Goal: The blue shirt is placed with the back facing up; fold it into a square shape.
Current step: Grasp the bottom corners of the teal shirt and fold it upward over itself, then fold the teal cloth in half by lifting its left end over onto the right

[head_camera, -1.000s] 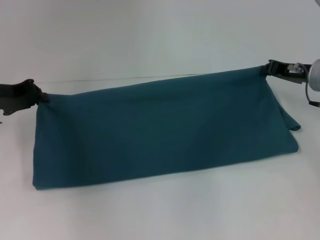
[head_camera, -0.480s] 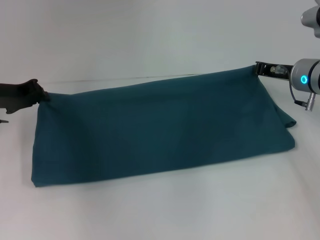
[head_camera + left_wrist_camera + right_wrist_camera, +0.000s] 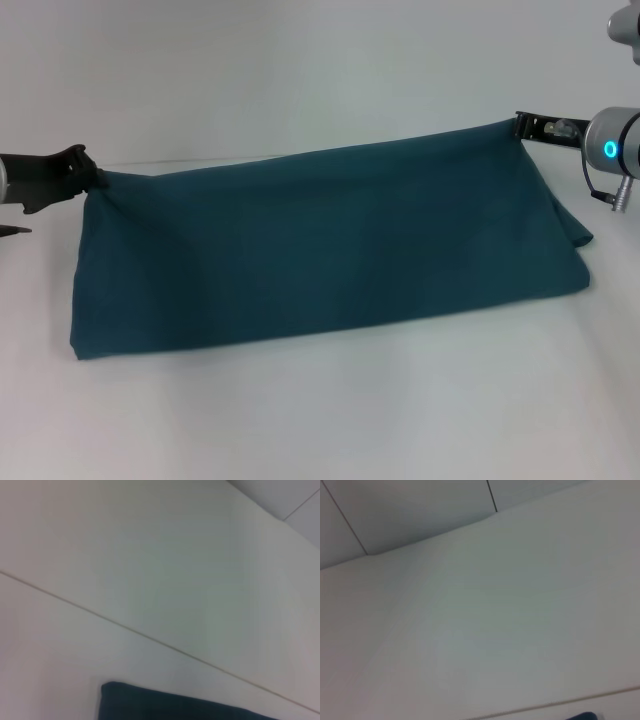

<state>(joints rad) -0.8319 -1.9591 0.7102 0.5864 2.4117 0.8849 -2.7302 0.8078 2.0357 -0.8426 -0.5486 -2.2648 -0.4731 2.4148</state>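
White table (image 3: 320,420) bare, smooth. Blue shirt (image 3: 330,250) spread across middle, soft matte knit, long folded band, top edge lifted taut. Left gripper (image 3: 88,178) pinching left corner; right gripper (image 3: 520,126) pinching right corner. Step, as judged: mid-fold. Next: carry held edge over evenly, lay flat.

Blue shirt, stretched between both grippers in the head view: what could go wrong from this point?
1. The left gripper and right gripper each pinch only a small corner of the blue shirt; a corner could slip out.
2. The right end is held higher than the left, so the fold may land skewed.
3. Loose fabric bunched at the right end could leave a lump.
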